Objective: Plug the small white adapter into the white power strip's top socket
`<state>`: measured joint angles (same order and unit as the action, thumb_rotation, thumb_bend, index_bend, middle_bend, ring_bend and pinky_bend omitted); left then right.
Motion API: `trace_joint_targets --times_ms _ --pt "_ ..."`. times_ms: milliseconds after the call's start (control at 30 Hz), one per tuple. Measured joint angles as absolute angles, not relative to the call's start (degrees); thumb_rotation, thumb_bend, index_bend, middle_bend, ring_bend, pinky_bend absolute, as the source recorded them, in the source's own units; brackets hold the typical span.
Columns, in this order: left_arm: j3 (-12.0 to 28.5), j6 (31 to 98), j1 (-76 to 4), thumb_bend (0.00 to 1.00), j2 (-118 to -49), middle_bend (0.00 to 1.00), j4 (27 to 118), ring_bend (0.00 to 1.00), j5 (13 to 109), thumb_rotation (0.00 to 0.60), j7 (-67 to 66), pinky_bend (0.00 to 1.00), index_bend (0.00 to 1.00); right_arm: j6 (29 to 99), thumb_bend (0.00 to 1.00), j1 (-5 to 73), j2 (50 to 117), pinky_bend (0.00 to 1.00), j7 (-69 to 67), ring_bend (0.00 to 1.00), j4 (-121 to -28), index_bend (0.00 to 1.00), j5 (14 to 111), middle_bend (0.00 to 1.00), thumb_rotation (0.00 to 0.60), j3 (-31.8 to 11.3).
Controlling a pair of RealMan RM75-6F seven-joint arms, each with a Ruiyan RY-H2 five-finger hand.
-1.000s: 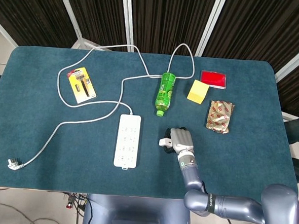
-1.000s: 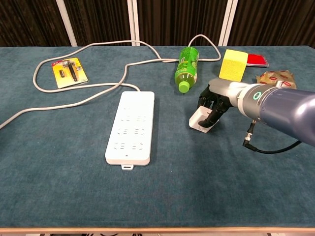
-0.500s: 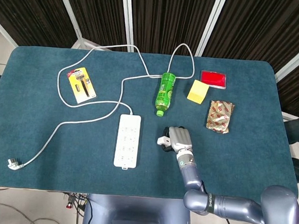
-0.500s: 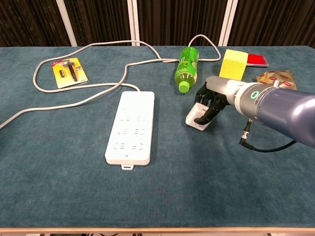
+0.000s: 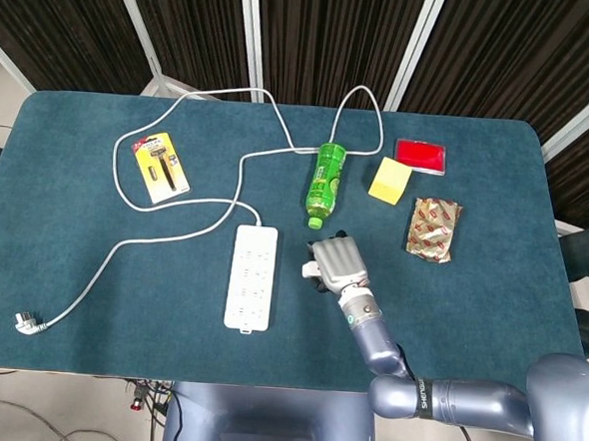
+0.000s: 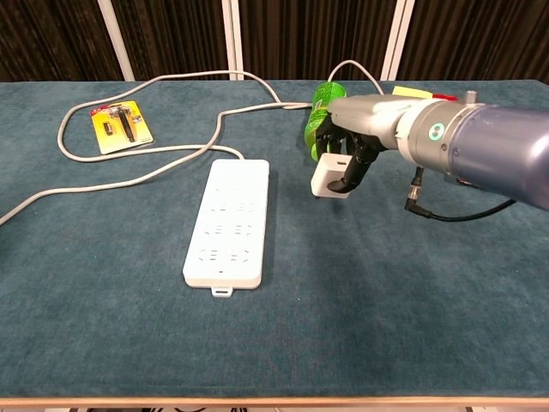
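my right hand [image 6: 347,154] grips the small white adapter [image 6: 328,177]. it hangs above the worktop [image 6: 386,300], right of the power strip [image 6: 229,221].

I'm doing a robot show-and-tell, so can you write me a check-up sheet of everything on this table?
Surface: dark teal felt table top, flat.
Job's things: small white plastic adapter lifted off the table; long white plastic power strip lying flat, sockets unoccupied.
Clutter: green plastic bottle on its side, yellow foam cube, flat red box, brown crinkly snack packet, yellow carded razor pack.
Hands: right hand holds the adapter in its fingers; left hand not in view.
Cables: grey power cord loops across the table to a loose plug.
Surroundings: dark curtains behind.
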<state>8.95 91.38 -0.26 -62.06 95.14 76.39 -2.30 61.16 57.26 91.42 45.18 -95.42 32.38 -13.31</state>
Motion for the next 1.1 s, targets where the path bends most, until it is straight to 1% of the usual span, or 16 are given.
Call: trace_joint_targets --times_ms 133,233,433,700,900,1100 --pt "9.0 91.4 -0.2 0.1 -62.1 0.0 95.3 0.0 76.2 0.6 -2.5 0.0 0.17 60.5 0.51 60.2 90.5 0.25 50.3 0.46 -97.1 0.7 29.3 0.57 0.6 -13.3" --pt "8.9 91.4 -0.2 0.1 -62.0 0.0 95.4 0.0 76.2 0.6 -2.4 0.0 0.17 60.6 0.51 62.6 90.5 0.25 52.0 0.46 -97.9 0.71 24.4 0.58 0.6 -14.5" --pt "9.0 91.4 -0.2 0.1 -62.1 0.0 95.3 0.0 76.2 0.6 -2.6 0.0 0.17 61.5 0.51 67.6 91.8 0.25 54.7 0.46 -97.6 0.71 14.7 0.58 0.6 -18.1" --pt "8.9 91.4 -0.2 0.1 -61.9 0.0 95.4 0.0 76.3 0.6 -2.3 0.0 0.17 62.7 0.51 72.6 95.1 0.25 55.4 0.47 -91.7 0.71 4.2 0.58 0.6 -23.3" --pt "8.9 91.3 -0.2 0.1 -61.8 0.0 95.4 0.0 76.3 0.6 -2.3 0.0 0.17 62.4 0.51 75.0 97.1 0.25 55.7 0.47 -86.9 0.71 1.6 0.58 0.6 -24.9" --pt "9.0 91.3 -0.2 0.1 -62.0 0.0 95.4 0.0 75.9 0.6 -2.8 0.0 0.17 61.9 0.51 76.1 99.3 0.26 55.2 0.47 -84.6 0.71 2.4 0.58 0.6 -24.6"
